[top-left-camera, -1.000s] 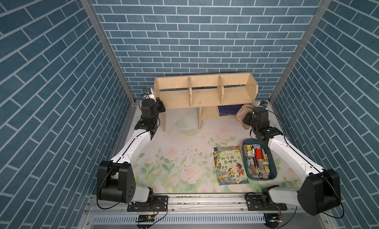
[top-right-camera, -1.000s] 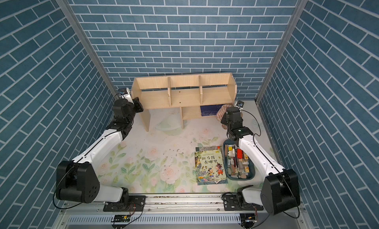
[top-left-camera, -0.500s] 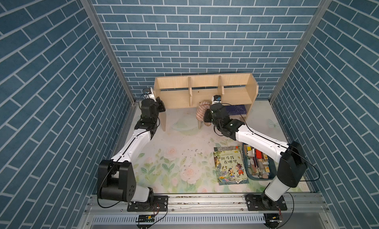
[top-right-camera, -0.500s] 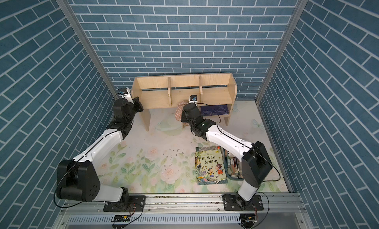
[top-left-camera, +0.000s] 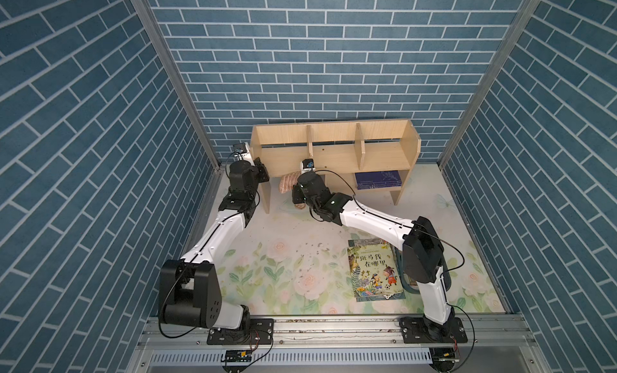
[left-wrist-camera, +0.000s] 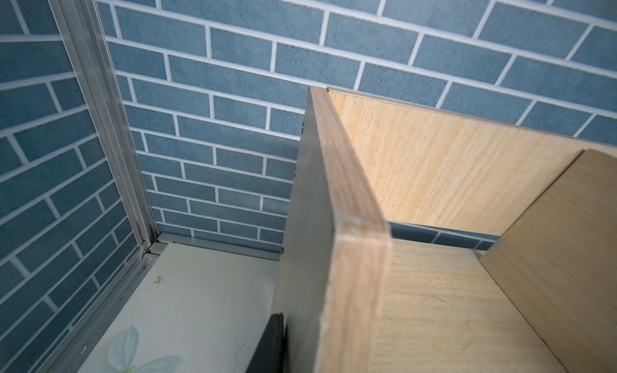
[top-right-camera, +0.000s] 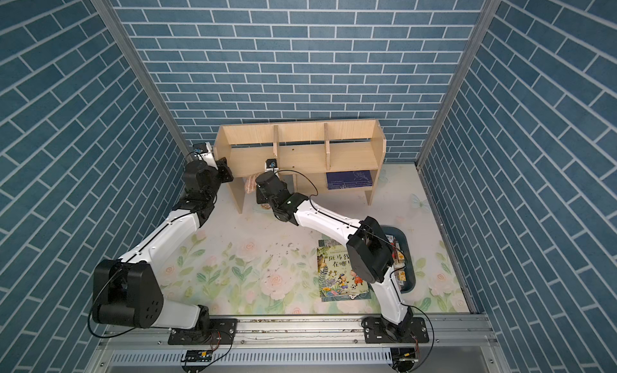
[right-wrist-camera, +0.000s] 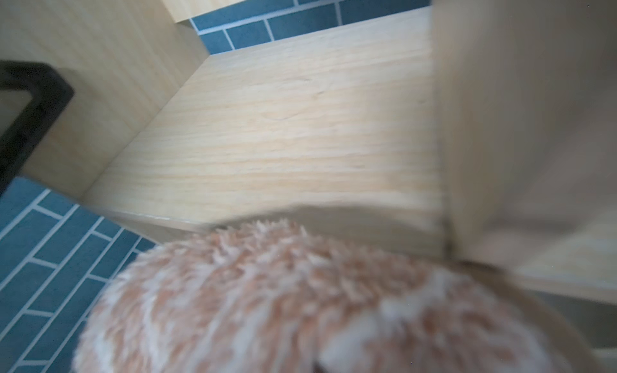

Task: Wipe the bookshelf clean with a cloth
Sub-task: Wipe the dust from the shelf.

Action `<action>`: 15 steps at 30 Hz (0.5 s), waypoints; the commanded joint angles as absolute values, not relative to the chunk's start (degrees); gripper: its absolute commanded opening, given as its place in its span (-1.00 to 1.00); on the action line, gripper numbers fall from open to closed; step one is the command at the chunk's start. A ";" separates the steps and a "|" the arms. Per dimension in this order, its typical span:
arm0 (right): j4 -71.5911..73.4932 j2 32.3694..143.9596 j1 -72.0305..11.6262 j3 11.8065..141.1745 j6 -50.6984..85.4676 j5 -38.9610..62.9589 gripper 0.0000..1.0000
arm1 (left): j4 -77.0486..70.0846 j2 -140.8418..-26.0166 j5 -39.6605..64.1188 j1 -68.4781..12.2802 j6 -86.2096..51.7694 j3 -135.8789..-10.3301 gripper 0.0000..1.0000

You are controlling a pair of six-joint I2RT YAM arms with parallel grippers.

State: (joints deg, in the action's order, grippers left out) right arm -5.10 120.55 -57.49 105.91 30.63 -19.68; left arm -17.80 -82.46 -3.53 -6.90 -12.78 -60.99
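Note:
The light-wood bookshelf (top-left-camera: pixel 384 154) (top-right-camera: pixel 350 154) stands against the back wall in both top views. My left gripper (top-left-camera: pixel 261 170) (top-right-camera: pixel 224 169) is clamped on its left side panel (left-wrist-camera: pixel 310 254). One black finger (left-wrist-camera: pixel 272 344) lies flat on the panel's outer face; the other finger is hidden behind the panel. The tan-pink striped cloth (top-left-camera: pixel 287 183) (top-right-camera: pixel 249 185) (right-wrist-camera: pixel 267 304) is bunched in my right gripper (top-left-camera: pixel 297 187), which is shut on it. The cloth sits at the front edge of the left compartment's board (right-wrist-camera: pixel 283 121) and hides the right fingers.
A colourful picture book (top-left-camera: pixel 375 271) (top-right-camera: pixel 340 274) lies on the floral mat at the front right. A dark tray (top-right-camera: pixel 408 241) of small items sits beside it, partly behind my right arm. A blue book (top-left-camera: pixel 377 180) rests on the lower shelf. Crumbs (top-left-camera: pixel 314 254) dot the mat.
My right arm has swept the cloth leftward, from the shelf's right end past the middle to the left compartment. The left arm has stayed on the side panel.

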 commanded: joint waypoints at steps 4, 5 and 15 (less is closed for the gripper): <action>-5.56 126.63 -58.65 117.04 31.47 -16.99 -1.00 | -20.55 -83.89 9.28 -8.88 -19.00 -60.38 -1.00; -6.47 127.45 -58.38 118.07 31.79 -17.24 -1.00 | -20.45 -83.80 9.17 -8.88 -18.92 -60.38 -1.00; 1.12 106.42 -51.16 86.30 35.79 -21.27 -1.00 | -20.12 -83.67 8.34 -8.88 -18.67 -60.29 -1.00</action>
State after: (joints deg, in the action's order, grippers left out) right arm -2.61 115.39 -54.02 93.19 33.23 -18.15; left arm -18.52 -82.83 -2.83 -6.72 -12.51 -60.99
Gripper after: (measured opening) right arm 0.082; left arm 0.216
